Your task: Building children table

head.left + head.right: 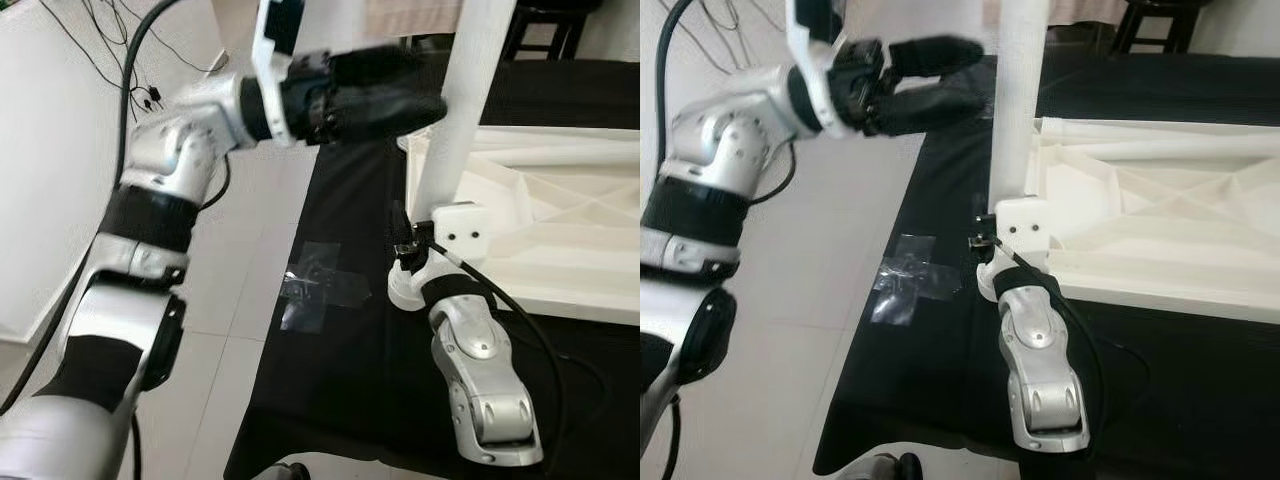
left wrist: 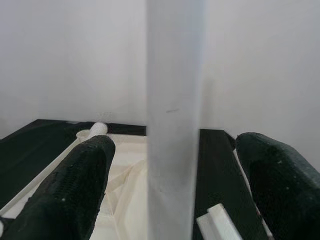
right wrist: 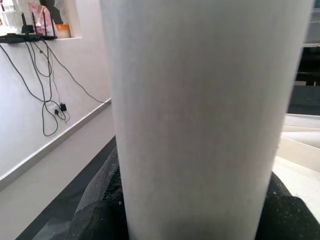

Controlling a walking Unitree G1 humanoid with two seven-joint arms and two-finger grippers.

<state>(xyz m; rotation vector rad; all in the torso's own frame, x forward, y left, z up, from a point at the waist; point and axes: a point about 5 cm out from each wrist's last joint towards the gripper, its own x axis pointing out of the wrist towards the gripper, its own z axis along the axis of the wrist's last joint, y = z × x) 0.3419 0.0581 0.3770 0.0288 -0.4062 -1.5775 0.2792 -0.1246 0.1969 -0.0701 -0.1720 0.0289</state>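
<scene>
**Two grippers at one upright table leg**

A white table leg (image 1: pixel 468 95) stands upright in the corner socket of an upturned white tabletop (image 1: pixel 1160 215) lying on a black mat (image 1: pixel 940 400). The left gripper (image 1: pixel 425 105) reaches the leg high up; its wrist view shows what the head views blur — both black fingers (image 2: pixel 75 185) spread wide, the leg between them, gaps either side. The right gripper (image 1: pixel 412 245) sits low, beside the socket — its wrist view has the leg pressed close between its pads, apparently clamped. Pale floor (image 1: pixel 250 230) lies open beyond the mat's edge, with clear tape (image 1: pixel 910 275) on the mat just inside it.
</scene>
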